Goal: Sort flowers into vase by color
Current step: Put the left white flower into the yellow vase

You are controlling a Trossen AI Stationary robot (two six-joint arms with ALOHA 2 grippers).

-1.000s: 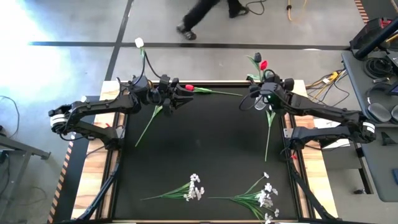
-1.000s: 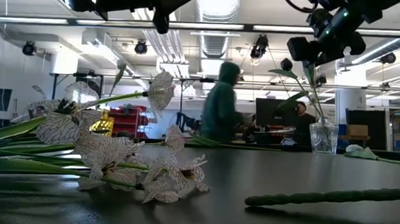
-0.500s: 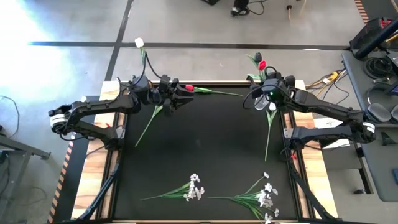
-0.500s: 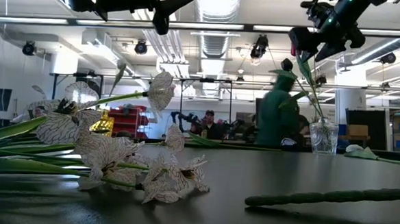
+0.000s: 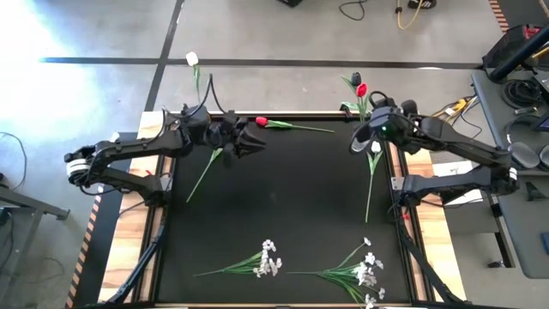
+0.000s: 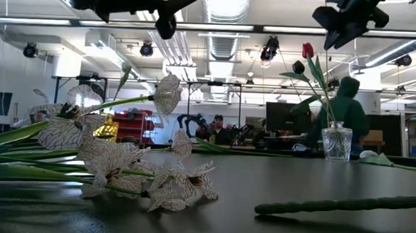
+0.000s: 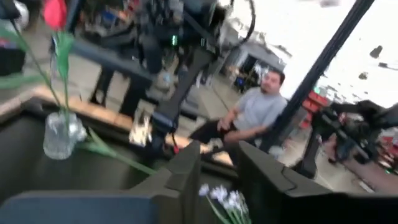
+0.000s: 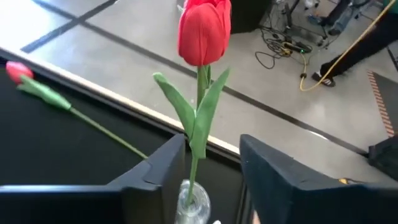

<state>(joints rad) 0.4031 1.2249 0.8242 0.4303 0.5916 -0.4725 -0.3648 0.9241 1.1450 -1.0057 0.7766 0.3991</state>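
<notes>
— Has the right hand [image 5: 371,136] let go?
— Yes, its fingers are spread and backing off; the red tulip [image 8: 204,25] now stands in the vase [image 6: 336,143] at the tabletop's [image 5: 283,206] far right corner.
— And the left hand [image 5: 249,137]?
— It's empty.

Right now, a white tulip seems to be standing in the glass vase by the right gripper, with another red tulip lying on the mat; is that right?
Not quite: the tulip standing in the glass vase by the right gripper is red, not white, as the right wrist view shows. Another red tulip does lie on the mat.
</notes>
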